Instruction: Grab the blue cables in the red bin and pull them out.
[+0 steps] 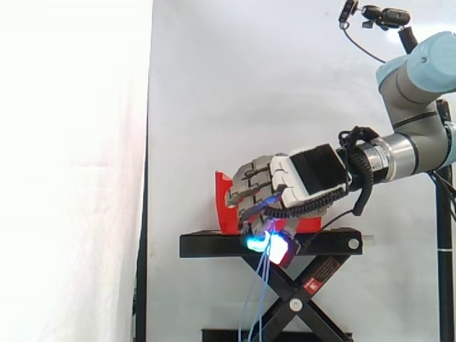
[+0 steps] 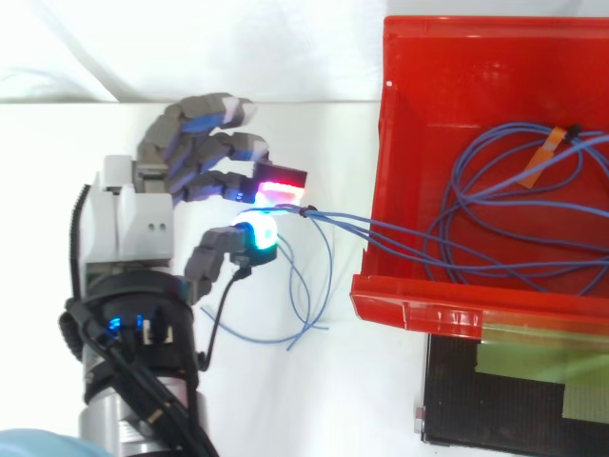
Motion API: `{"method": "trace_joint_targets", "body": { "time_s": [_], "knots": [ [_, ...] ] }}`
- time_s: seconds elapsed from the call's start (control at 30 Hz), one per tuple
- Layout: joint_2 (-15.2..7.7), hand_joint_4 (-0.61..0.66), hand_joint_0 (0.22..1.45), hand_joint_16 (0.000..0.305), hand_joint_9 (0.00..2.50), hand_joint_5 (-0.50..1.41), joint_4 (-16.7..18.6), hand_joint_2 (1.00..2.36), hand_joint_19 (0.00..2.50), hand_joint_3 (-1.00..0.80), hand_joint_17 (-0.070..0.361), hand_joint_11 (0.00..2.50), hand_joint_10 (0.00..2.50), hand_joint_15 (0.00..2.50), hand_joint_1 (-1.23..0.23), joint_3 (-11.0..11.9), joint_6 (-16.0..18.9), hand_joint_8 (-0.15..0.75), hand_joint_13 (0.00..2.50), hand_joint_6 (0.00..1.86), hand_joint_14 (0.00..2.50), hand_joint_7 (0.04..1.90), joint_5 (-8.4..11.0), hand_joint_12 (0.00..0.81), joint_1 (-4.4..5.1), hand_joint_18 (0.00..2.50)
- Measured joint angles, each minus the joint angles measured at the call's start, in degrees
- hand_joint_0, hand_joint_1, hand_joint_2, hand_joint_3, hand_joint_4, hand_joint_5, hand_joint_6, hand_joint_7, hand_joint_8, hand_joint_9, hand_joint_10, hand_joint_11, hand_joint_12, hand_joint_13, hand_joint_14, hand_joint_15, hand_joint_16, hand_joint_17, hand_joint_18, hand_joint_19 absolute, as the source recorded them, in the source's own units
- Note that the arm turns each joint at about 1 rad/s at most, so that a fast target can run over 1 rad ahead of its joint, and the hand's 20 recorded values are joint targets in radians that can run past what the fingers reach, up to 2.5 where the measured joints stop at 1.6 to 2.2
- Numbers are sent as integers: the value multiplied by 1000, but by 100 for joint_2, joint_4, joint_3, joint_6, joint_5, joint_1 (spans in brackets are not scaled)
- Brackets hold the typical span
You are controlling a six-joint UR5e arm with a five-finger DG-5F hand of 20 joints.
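Between the glowing pads (image 2: 255,232) at the front of the hand (image 2: 124,224), I see a bundle of thin blue cables (image 2: 335,220) pinched: the thumb's cyan-green tip presses up against a curled finger's red-magenta tip, with the strands gathered to a single point just beyond them. The other fingers are curled in alongside, close together. From that pinch the cables' long axis runs toward the right of the top view, nearly level and sloping slightly down, crossing open space and passing over the near corner wall of the red plastic bin (image 2: 419,307). Inside the bin they spread into wide loose loops lying flat on its floor, and a short orange tape strip (image 2: 542,160) wraps one loop near the far right. A few loose ends leave the pinch the other way, curving toward the bottom of the top view and ending clear of the bin. From the side view, I read the hand (image 1: 306,171) reaching leftward with its palm facing down, its lit tips low in front of the bin (image 1: 226,203), and the blue strands hanging almost straight down past the platform of the black scissor stand (image 1: 214,246) on which the bin sits. Behind the wrist, the grey-and-blue robot arm (image 1: 420,78) enters from the right, before the white curtain (image 1: 249,85).
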Motion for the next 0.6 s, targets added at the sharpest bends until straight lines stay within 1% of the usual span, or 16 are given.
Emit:
{"method": "trace_joint_targets", "body": {
  "time_s": [0.13, 0.23, 0.43, 0.6],
  "knots": [
    [64, 141, 960, 42, 948, 912, -31, 1000, 738, -1000, 95, 738, 22, 643, -734, 0, 135, 290, 690, 783, 22, 511, 5, 347, 83, 577],
    [98, 149, 960, 42, 949, 914, -130, 1000, 737, -1000, 95, 745, 22, 647, -734, 0, 308, 292, 690, 780, 23, 513, 10, 349, 144, 577],
    [156, 144, 959, 42, 948, 915, -300, 1000, 737, -1000, 95, 735, 21, 647, -735, -1, 913, 290, 691, 770, 22, 512, 18, 348, 271, 575],
    [235, 146, 958, 42, 949, 917, -325, 1000, 746, -1000, 95, 738, 19, 648, -735, -1, 1559, 292, 691, 765, 21, 506, 23, 348, 371, 574]
  ]
}}
